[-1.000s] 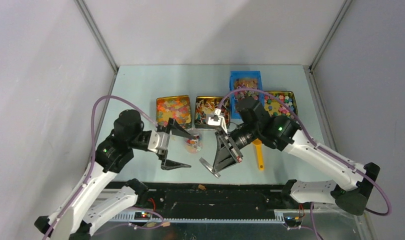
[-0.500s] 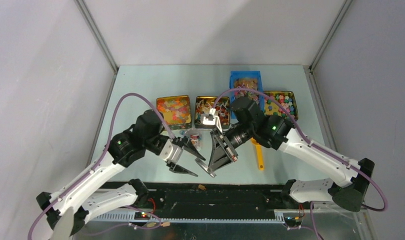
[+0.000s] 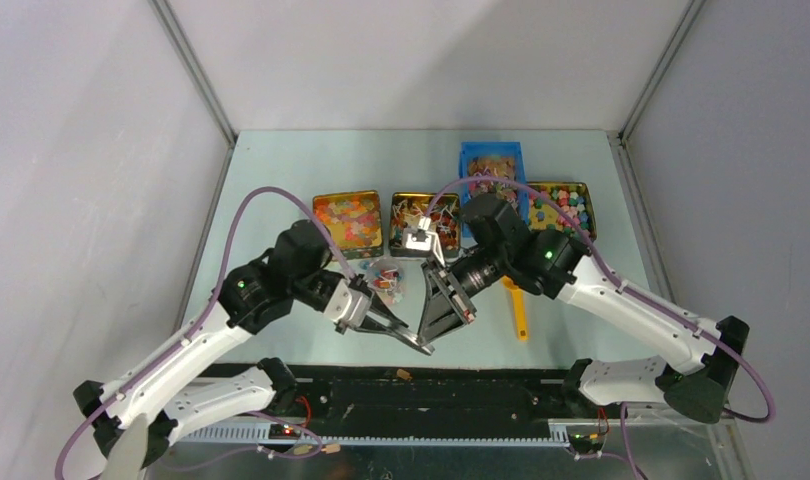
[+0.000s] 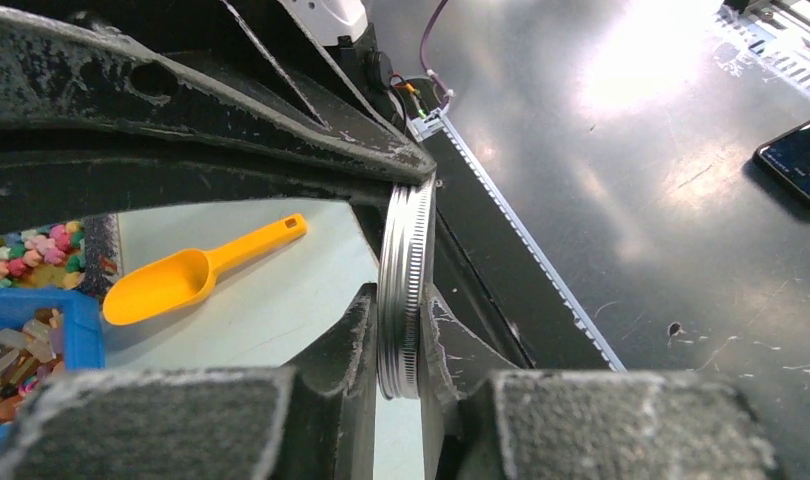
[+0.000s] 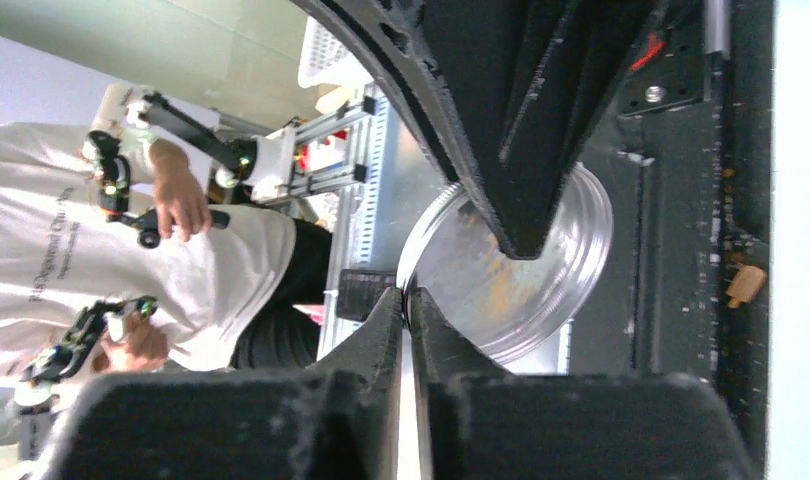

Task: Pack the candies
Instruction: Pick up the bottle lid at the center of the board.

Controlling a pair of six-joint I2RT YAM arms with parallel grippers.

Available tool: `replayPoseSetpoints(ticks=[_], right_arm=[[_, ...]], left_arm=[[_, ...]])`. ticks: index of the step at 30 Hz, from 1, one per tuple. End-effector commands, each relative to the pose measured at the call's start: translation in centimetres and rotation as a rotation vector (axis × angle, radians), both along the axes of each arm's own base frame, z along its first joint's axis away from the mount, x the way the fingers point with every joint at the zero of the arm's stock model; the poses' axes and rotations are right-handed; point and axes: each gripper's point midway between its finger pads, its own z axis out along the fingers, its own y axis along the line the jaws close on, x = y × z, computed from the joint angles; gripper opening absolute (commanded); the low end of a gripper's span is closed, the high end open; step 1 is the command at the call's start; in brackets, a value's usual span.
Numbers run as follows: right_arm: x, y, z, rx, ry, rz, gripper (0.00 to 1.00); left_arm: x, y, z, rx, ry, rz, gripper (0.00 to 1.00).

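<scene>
The candies fill two gold tins (image 3: 347,220) (image 3: 421,222), a blue bin (image 3: 493,165) and a third tin (image 3: 561,205) at the back. More candies sit in a small clear jar (image 3: 386,280). The round silver lid (image 4: 406,290) hangs on edge above the table's front. My left gripper (image 4: 406,320) is shut across its rim. My right gripper (image 5: 409,300) is shut on the lid's (image 5: 521,260) edge from the other side. In the top view both grippers, left (image 3: 406,335) and right (image 3: 433,325), meet just in front of the jar.
The orange scoop (image 3: 518,310) lies on the table right of the right gripper, also in the left wrist view as the scoop (image 4: 196,275). A black rail (image 3: 461,390) runs along the near edge. A person (image 5: 131,270) stands beyond the table.
My left arm swung right from beside the jar to the lid, and its jaws went from wide open to shut on it. The right gripper kept its hold on the lid.
</scene>
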Motion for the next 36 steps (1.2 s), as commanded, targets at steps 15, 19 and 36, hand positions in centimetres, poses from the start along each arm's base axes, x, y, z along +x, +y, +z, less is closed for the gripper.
replayPoseSetpoints(ticks=[15,19,36], right_arm=[[15.1,-6.1,3.1,-0.107,-0.183,-1.04,0.99],[15.9,-6.0,3.6,-0.078,-0.042,-1.152,0.99],[17.7,0.2,0.6,-0.005,0.039,-0.994,0.99]], left_arm=[[9.3,-1.0,3.4,-0.116,0.165,0.669,0.0],[12.2,0.5,5.0,-0.245,0.239,0.888,0.0],[17.6,8.0,6.4,-0.418,0.562,1.389,0.0]])
